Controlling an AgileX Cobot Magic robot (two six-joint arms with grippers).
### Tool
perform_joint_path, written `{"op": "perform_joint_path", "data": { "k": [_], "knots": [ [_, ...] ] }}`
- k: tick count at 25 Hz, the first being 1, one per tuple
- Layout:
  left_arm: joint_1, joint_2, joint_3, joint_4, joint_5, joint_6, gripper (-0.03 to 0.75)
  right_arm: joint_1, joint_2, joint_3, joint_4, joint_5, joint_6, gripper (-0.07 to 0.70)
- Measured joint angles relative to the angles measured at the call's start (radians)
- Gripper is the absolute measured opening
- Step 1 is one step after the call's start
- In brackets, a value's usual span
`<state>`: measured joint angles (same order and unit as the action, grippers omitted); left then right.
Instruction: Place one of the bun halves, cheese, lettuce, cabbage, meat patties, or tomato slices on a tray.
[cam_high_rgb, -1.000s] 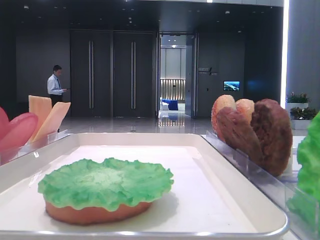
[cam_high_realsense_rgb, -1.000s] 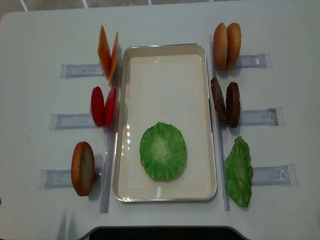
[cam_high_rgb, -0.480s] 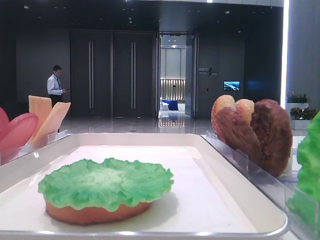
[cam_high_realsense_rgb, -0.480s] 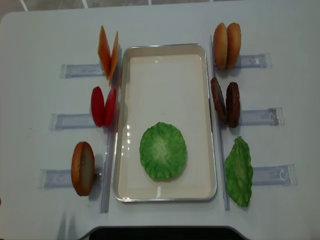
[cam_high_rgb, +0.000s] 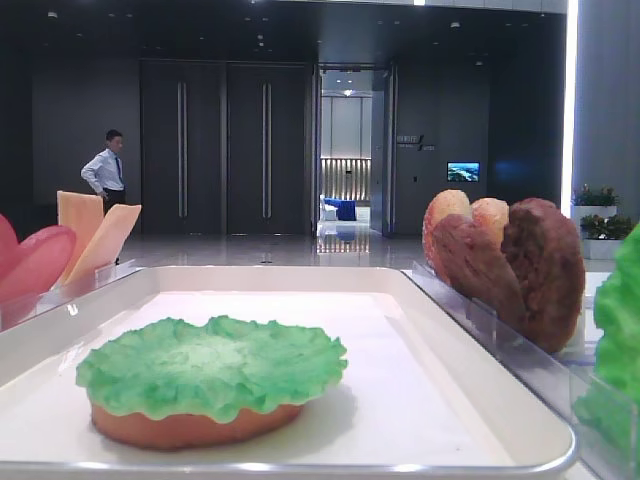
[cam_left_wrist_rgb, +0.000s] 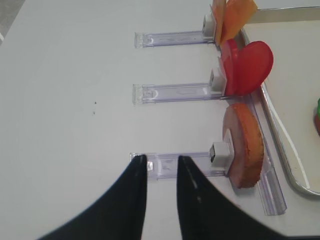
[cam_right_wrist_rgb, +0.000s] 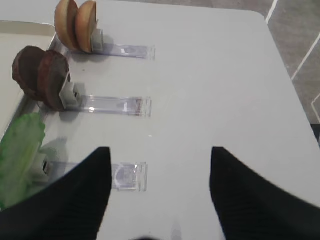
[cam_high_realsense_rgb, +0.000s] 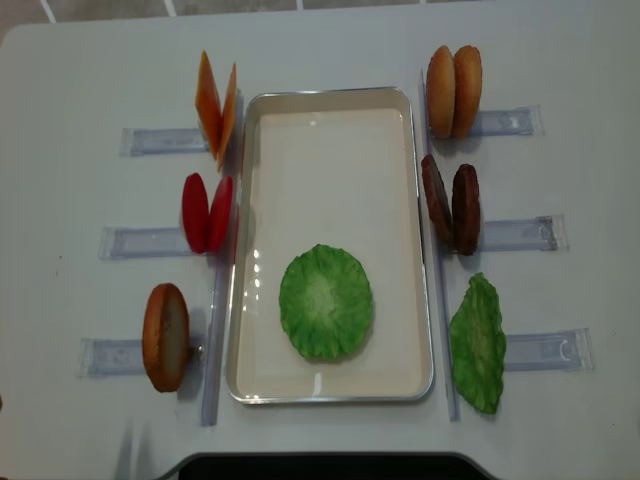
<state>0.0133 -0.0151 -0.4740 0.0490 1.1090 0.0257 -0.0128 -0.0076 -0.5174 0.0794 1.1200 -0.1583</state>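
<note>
A white tray (cam_high_realsense_rgb: 330, 100) lies mid-table. In its near part a frilly green lettuce (cam_high_realsense_rgb: 325, 302) covers a bun half (cam_high_rgb: 190, 425). Left of the tray, cheese (cam_high_realsense_rgb: 216, 107), tomato slices (cam_high_realsense_rgb: 207, 212) and a bun half (cam_high_realsense_rgb: 165, 337) stand on edge. On the right are two bun halves (cam_high_realsense_rgb: 453, 91), meat patties (cam_high_realsense_rgb: 451, 207) and another lettuce (cam_high_realsense_rgb: 478, 343). Cabbage is out of view. My right gripper (cam_right_wrist_rgb: 160, 150) hangs open over bare table right of the racks. My left gripper (cam_left_wrist_rgb: 161, 158) is narrowly open over a rack end, holding nothing.
Clear plastic racks (cam_high_realsense_rgb: 525, 233) run outward from both long sides of the tray, and one rack (cam_left_wrist_rgb: 170, 165) lies under my left fingertips. The table's right edge (cam_right_wrist_rgb: 280, 55) is close to my right gripper. A man (cam_high_rgb: 105, 170) stands far behind.
My right gripper has moved lower and sideways, and the man in the background has shifted his stance. The food, tray and racks lie as before.
</note>
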Motion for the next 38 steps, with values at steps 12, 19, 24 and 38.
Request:
{"op": "perform_joint_path", "data": {
  "k": [12, 19, 24, 38],
  "knots": [
    [0.0, 0.0, 0.0, 0.0, 0.0, 0.0, 0.158, 0.0, -0.001, 0.011, -0.007, 0.013, 0.014, 0.261],
    [0.0, 0.0, 0.0, 0.0, 0.0, 0.0, 0.158, 0.0, -0.001, 0.011, -0.007, 0.013, 0.015, 0.237],
    [0.0, 0.0, 0.0, 0.0, 0.0, 0.0, 0.158, 0.0, -0.001, 0.011, -0.007, 0.013, 0.015, 0.236],
    [0.0, 0.0, 0.0, 0.0, 0.0, 0.0, 0.158, 0.0, -0.001, 0.011, -0.007, 0.013, 0.016, 0.236]
  ]
}}
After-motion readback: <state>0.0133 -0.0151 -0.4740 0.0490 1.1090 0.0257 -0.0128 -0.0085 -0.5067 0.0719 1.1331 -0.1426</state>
